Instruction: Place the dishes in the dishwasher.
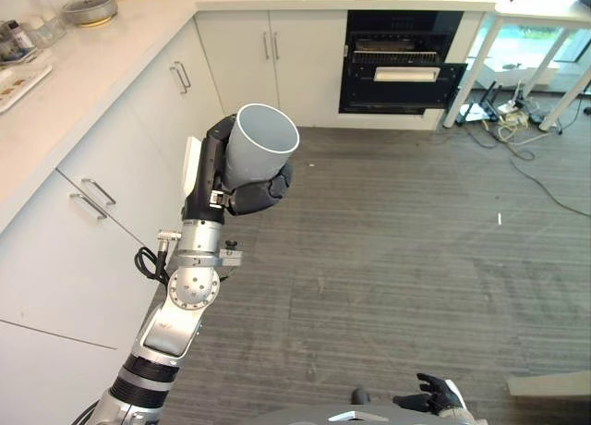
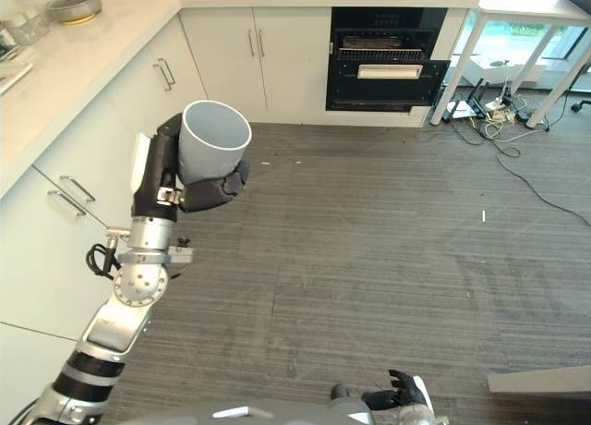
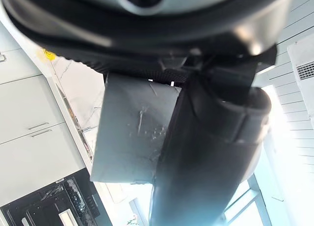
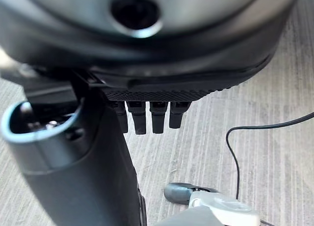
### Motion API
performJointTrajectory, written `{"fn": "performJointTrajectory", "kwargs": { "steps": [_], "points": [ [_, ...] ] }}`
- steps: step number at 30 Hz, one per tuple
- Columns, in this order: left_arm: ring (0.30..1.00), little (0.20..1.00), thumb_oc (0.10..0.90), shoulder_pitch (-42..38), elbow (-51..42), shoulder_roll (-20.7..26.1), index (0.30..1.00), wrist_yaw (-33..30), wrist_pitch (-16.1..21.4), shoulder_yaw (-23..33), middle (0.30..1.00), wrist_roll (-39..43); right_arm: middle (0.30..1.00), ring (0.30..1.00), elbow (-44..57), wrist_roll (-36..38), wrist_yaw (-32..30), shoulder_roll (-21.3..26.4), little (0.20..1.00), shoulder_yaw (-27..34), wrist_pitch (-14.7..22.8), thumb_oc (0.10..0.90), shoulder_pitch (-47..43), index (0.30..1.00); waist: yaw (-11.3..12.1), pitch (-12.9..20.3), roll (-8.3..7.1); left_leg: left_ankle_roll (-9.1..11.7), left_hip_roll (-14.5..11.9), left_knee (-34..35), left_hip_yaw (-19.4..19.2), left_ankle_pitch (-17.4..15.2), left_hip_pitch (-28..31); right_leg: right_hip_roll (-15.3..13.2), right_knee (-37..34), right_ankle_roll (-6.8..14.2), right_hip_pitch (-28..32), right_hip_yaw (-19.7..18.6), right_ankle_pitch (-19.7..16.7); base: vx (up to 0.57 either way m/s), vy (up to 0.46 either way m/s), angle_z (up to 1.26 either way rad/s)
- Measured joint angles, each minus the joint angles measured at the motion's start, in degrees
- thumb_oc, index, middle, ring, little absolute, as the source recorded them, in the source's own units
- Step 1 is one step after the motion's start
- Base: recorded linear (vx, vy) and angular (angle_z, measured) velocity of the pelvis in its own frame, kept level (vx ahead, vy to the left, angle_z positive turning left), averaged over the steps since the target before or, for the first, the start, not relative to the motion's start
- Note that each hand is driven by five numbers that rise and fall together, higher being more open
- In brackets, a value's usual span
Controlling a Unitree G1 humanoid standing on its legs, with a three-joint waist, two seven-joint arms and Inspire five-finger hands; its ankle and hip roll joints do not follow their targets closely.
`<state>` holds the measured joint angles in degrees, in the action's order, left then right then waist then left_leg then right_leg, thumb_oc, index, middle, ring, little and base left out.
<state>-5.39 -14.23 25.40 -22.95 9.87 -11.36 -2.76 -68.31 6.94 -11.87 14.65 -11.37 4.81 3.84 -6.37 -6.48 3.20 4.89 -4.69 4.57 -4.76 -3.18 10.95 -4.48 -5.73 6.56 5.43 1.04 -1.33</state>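
A: Head views?
B: A grey cup (image 1: 263, 143) is held upright above the floor (image 1: 397, 249), clasped by the curled fingers of the left hand (image 1: 247, 192). The dishwasher (image 1: 402, 62) is seen open, well apart.
A: Wrist views?
B: The cup is wrapped by the left thumb. The right hand (image 4: 147, 115) is seen relaxed, holding nothing.
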Motion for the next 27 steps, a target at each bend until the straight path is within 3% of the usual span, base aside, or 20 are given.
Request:
{"fn": "performJointTrajectory", "kwargs": {
  "steps": [3, 4, 5, 7, 8, 9, 10, 11, 12, 14, 16, 18, 20, 21, 22, 23, 24, 25, 26, 27],
  "points": [
    [0.300, 0.300, 0.400, 0.0, 0.6, -0.1, 0.300, -0.5, 0.1, 0.0, 0.300, 0.3, 0.900, 0.900, 0.5, 0.6, 0.0, 0.1, 0.900, 1.6, 0.0, 0.800, -0.1, 0.900, -0.3, -0.8, 0.47, 0.4, -0.4, -2.6, -0.2, 0.0, -2.3, 0.7, 1.3, -0.4, -2.1, -0.2, 0.7, 0.02, -0.262, -0.11],
    [0.300, 0.300, 0.400, -0.2, 1.1, 0.1, 0.300, -0.9, 0.7, 0.6, 0.300, 1.0, 0.900, 0.900, 1.4, 0.6, 0.0, -0.5, 0.900, 1.8, 0.3, 0.800, -0.4, 0.900, -0.1, -2.0, -0.58, 1.4, -0.3, -8.6, -0.4, -0.7, -5.6, 0.2, 5.9, -2.4, -5.2, -0.5, 2.3, 0.05, -0.186, -0.36],
    [0.300, 0.300, 0.400, -0.5, 2.1, 0.0, 0.300, -1.4, 0.7, 0.7, 0.300, 1.6, 0.900, 0.900, 2.2, 0.6, -0.1, -1.2, 0.900, 1.8, 0.7, 0.800, -0.7, 0.900, 0.9, -3.4, -2.68, 2.3, 0.2, -15.6, -1.0, 0.0, -9.0, -0.5, 7.7, -2.7, -6.0, -1.7, 2.9, 0.10, -0.237, -0.50],
    [0.300, 0.300, 0.400, -0.7, 4.5, 0.1, 0.300, -1.5, 0.6, 0.9, 0.300, 2.4, 0.900, 0.900, 3.5, 0.6, -0.1, -1.3, 0.900, 1.7, 1.1, 0.800, -0.9, 0.900, 2.0, -4.6, -4.01, 3.1, -0.8, -27.0, -0.7, 0.5, -13.8, 0.4, 13.2, -5.6, -8.0, -0.7, 5.6, 0.16, -0.151, -0.33],
    [0.300, 0.300, 0.400, -1.3, 4.7, 0.0, 0.300, -1.8, 0.6, 1.0, 0.300, 2.6, 0.900, 0.900, 3.8, 0.6, -0.2, -1.2, 0.900, 1.5, 1.3, 0.800, -1.2, 0.900, 2.7, -6.1, -5.35, 4.5, -1.6, -39.5, 0.7, 3.8, -20.2, 0.4, 16.4, -6.8, -9.0, -1.4, 7.9, 0.14, -0.045, -0.06],
    [0.300, 0.300, 0.400, -1.3, 4.7, 0.0, 0.300, -1.8, 0.6, 1.0, 0.300, 2.6, 0.900, 0.900, 3.8, 0.6, -0.2, -1.2, 0.900, 1.5, 1.3, 0.800, -1.2, 0.900, 2.7, -6.1, -5.35, 4.5, -1.6, -39.5, 0.7, 3.8, -20.2, 0.4, 16.4, -6.8, -9.0, -1.4, 7.9, 0.22, 0.009, -0.20],
    [0.300, 0.300, 0.400, -1.2, 4.6, 0.0, 0.300, -1.7, 0.8, 0.4, 0.300, 2.6, 0.900, 0.900, 4.2, 0.6, -1.2, -0.4, 0.900, 1.3, 1.4, 0.800, -1.5, 0.900, 4.3, -7.5, -6.77, 3.5, 0.3, -44.2, 2.7, 3.9, -25.9, -0.1, 15.5, -7.7, -8.0, -2.6, 7.9, 0.51, 0.108, -0.15],
    [0.300, 0.300, 0.400, -1.2, 4.4, -0.1, 0.300, -1.6, 0.8, 0.2, 0.300, 2.6, 0.900, 0.900, 5.2, 0.7, -1.9, 0.6, 0.900, 1.7, 1.5, 0.800, -1.5, 0.900, 4.5, -7.9, -6.98, 2.4, 2.6, -40.3, 2.0, 3.1, -28.7, -0.5, 13.8, -8.0, -7.7, -2.5, 7.8, 0.64, 0.133, -0.12],
    [0.300, 0.300, 0.400, -0.6, 4.3, -0.3, 0.300, -1.5, 0.8, 0.3, 0.300, 2.7, 0.900, 0.900, 4.9, 1.5, -2.3, 1.2, 0.900, 2.5, 1.5, 0.800, -2.0, 0.900, 4.7, -8.1, -6.60, 2.3, 3.6, -31.5, 0.0, 2.9, -28.9, -0.5, 11.1, -7.7, -6.3, -2.2, 7.6, 0.69, 0.161, 0.10],
    [0.300, 0.300, 0.400, 1.9, 4.2, -1.6, 0.300, -0.8, 1.2, 0.7, 0.300, 3.3, 0.900, 0.900, 1.0, 2.8, -2.5, 2.4, 0.900, 4.7, 0.9, 0.800, -4.5, 0.900, 6.3, -8.0, -4.15, -0.1, 4.0, -0.7, -4.2, 4.2, -24.5, 1.5, 5.2, -7.3, -2.0, -1.4, 7.5, 0.57, 0.128, -0.20],
    [0.300, 0.300, 0.400, 1.9, 4.9, -3.3, 0.300, -0.9, 0.7, 1.0, 0.300, 4.6, 0.900, 0.900, 1.1, 2.6, -2.8, 4.2, 0.900, 2.4, 0.6, 0.800, -5.1, 0.900, 7.8, -7.6, -1.89, -0.2, 1.5, 1.4, -3.6, 5.4, -29.4, 5.1, 5.2, -8.4, -0.2, -1.0, 7.9, 0.53, 0.128, -0.44],
    [0.300, 0.300, 0.400, 2.0, 4.9, -3.4, 0.300, -0.9, 0.8, 1.1, 0.300, 4.6, 0.900, 0.900, 2.5, 2.2, -2.4, 4.1, 0.900, 1.0, 1.1, 0.800, -4.1, 0.900, 10.0, -6.2, -2.66, -1.9, 1.0, -0.3, -4.1, 6.5, -31.6, 5.6, 7.4, -10.3, 1.1, -2.8, 10.6, 0.55, 0.190, -0.57],
    [0.300, 0.300, 0.400, 2.7, 3.6, -3.3, 0.300, -0.7, 0.6, 1.0, 0.300, 4.7, 0.900, 0.900, 3.3, 2.2, -1.6, 2.3, 0.900, 0.9, 1.8, 0.800, -0.7, 0.900, 10.7, -3.7, -6.63, -6.7, 4.4, -6.5, -7.3, 7.5, -29.9, 3.0, 7.6, -5.9, 6.3, -3.6, 14.8, 0.40, 0.158, -0.28],
    [0.300, 0.300, 0.400, 3.6, 3.2, -3.8, 0.300, -0.8, 0.7, 0.5, 0.300, 4.7, 0.900, 0.900, 2.7, 2.2, -1.6, 2.4, 0.900, -1.2, 2.2, 0.800, 0.9, 0.900, 10.8, -1.0, -6.96, -9.6, 5.7, -3.8, -7.3, 9.4, -27.2, 3.7, 10.1, -4.3, 6.4, -3.2, 15.7, 0.46, 0.203, -0.12],
    [0.300, 0.300, 0.400, 3.2, 2.7, -2.8, 0.300, -0.8, 0.7, 0.1, 0.300, 4.7, 0.900, 0.900, 2.2, 2.2, -1.3, 1.2, 0.900, -1.1, 2.1, 0.800, 1.7, 0.900, 10.7, 0.5, -7.66, -9.4, 5.8, -1.7, -5.9, 16.0, -24.7, 3.7, 12.9, -2.4, 6.8, -2.8, 16.6, 0.46, 0.230, -0.01],
    [0.300, 0.300, 0.400, 1.5, 2.7, -0.7, 0.300, -0.7, 0.1, -0.9, 0.300, 4.7, 0.900, 0.900, -0.3, 2.2, -0.6, -1.4, 0.900, -1.2, 1.6, 0.800, 1.8, 0.900, 10.5, 1.1, -10.83, -10.8, 7.1, -0.7, -5.7, 15.5, -21.9, 2.5, 22.1, -0.2, 4.3, -1.4, 16.5, 0.47, 0.273, 0.08],
    [0.300, 0.300, 0.400, 0.3, 2.6, 0.6, 0.300, -0.3, -0.3, -1.9, 0.300, 4.7, 0.900, 0.900, -1.1, 2.2, -0.1, -2.5, 0.900, -1.2, 1.6, 0.800, 2.1, 0.900, 10.5, 1.3, -11.60, -12.0, 7.3, -0.5, -5.2, 13.9, -19.8, 2.4, 32.6, 4.2, 0.3, -0.4, 13.3, 0.32, 0.196, 0.10],
    [0.300, 0.300, 0.400, 0.3, 2.6, 0.6, 0.300, -0.3, -0.3, -1.9, 0.300, 4.7, 0.900, 0.900, -1.1, 2.2, -0.1, -2.5, 0.900, -1.2, 1.6, 0.800, 2.1, 0.900, 10.5, 1.3, -11.60, -12.0, 7.3, -0.5, -5.2, 13.9, -19.8, 2.4, 32.6, 4.2, 0.3, -0.4, 13.3, 0.73, 0.364, 0.40],
    [0.300, 0.300, 0.400, -0.5, 1.4, 2.7, 0.300, 0.7, -0.6, -2.8, 0.300, 4.7, 0.900, 0.900, -1.2, 2.1, 0.2, -3.1, 0.900, -1.1, 1.6, 0.800, 3.5, 0.900, 9.5, 1.3, -11.72, -11.4, 7.9, -1.1, -3.0, 9.5, -15.7, 1.0, 51.4, 8.5, -7.1, 0.1, 4.5, 0.74, 0.369, 0.52],
    [0.300, 0.300, 0.400, -0.8, 0.2, 2.6, 0.300, 0.9, -1.1, -3.1, 0.300, 4.7, 0.900, 0.900, -0.4, 2.0, 0.3, -3.0, 0.900, -1.2, 1.7, 0.800, 3.9, 0.900, 8.7, 0.7, -11.20, -12.2, 8.6, -2.7, -0.6, 5.9, -14.6, 1.0, 60.6, 7.8, -11.0, -0.5, 2.1, 0.73, 0.366, 1.07]
  ]
}}
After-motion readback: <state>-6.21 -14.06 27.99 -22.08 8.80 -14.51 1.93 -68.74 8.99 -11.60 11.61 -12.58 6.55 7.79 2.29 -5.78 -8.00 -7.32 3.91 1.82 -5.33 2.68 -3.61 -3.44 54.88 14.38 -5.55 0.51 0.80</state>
